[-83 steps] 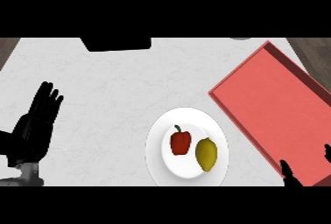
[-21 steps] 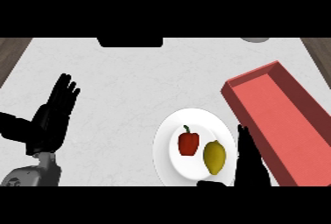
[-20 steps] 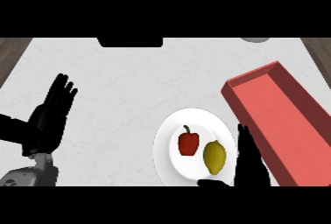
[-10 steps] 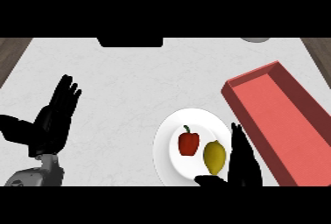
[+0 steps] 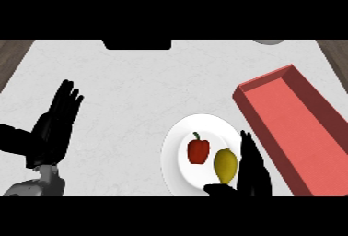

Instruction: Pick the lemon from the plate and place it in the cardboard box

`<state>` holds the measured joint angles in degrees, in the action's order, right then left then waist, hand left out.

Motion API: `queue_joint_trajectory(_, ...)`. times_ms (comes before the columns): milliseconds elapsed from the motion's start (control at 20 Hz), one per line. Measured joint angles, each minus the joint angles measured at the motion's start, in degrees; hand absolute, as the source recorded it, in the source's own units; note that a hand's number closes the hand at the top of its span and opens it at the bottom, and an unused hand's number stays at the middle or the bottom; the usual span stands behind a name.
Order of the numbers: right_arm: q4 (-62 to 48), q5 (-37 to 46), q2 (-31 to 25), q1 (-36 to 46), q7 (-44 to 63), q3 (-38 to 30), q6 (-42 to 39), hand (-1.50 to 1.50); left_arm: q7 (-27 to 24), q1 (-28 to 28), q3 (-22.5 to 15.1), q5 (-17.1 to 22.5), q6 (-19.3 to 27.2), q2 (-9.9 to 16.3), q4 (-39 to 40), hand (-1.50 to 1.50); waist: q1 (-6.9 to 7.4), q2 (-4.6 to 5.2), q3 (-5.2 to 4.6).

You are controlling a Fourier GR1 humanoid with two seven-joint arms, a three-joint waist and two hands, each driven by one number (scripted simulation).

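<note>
Head view: the yellow oval lemon (image 5: 225,164) lies on the round white plate (image 5: 178,152), just beside a small red bell pepper (image 5: 198,151), so the pick is not yet done. The robot's right hand (image 5: 250,171) stands at the lemon's right side, fingers straight, thumb low beneath the fruit, not closed round it. The long red, open-topped box (image 5: 299,133) sits just right of the plate with nothing in it that shows. The left hand (image 5: 55,124) rests spread at the left, fingers up. Grasp, lift, carry and release all appear left to do.
</note>
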<state>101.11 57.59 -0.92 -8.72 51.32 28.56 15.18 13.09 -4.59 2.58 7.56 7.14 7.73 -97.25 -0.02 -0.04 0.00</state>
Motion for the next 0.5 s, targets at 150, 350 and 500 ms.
queue_joint_trajectory(150, -2.4, -0.1, 0.3, 0.6, -0.1, 0.9, 1.8, -1.5, 0.7, -0.3, 0.7, 0.1, -0.4, 0.1, -0.5, 0.0, 0.01, 0.01, 0.01)
queue_joint_trajectory(350, -5.8, -0.3, 0.3, 2.1, -1.1, 0.2, 2.9, -1.5, -1.1, 0.2, 1.3, 0.3, -1.5, -0.4, 1.0, 0.0, 0.02, 0.02, 0.01)
queue_joint_trajectory(500, -6.9, -0.6, 0.2, 2.8, -2.0, -0.3, 3.4, 1.5, -1.8, 0.1, 1.2, -0.5, -1.4, -0.8, 1.6, 0.0, 0.01, 0.02, 0.0)
